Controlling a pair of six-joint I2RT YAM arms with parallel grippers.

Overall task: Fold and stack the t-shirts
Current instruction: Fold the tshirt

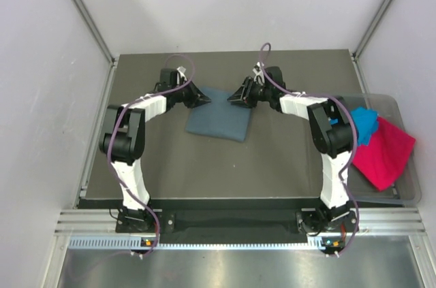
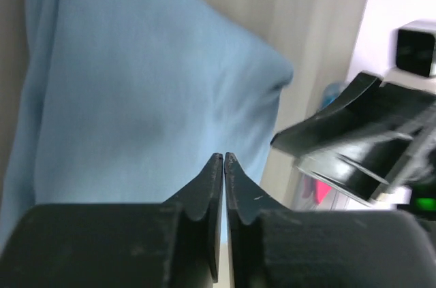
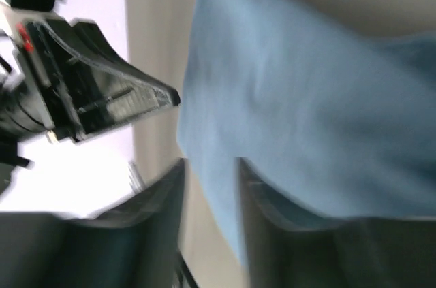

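Observation:
The slate-blue t-shirt [image 1: 219,121] lies folded into a rough square on the dark table, and fills the left wrist view [image 2: 136,97] and the right wrist view [image 3: 306,97]. My left gripper [image 1: 205,99] hovers at its far left corner, jaws shut [image 2: 223,157] with no cloth seen between them. My right gripper [image 1: 234,99] hovers at its far right corner, jaws apart [image 3: 211,163], the shirt's edge showing below the gap. The turquoise t-shirt [image 1: 364,124] and the magenta t-shirt [image 1: 385,152] lie crumpled at the right.
A clear plastic tub [image 1: 407,189] stands at the table's right edge and holds the turquoise and magenta shirts. The two grippers face each other closely over the folded shirt's far edge. Grey walls enclose the table [image 1: 170,165] on three sides.

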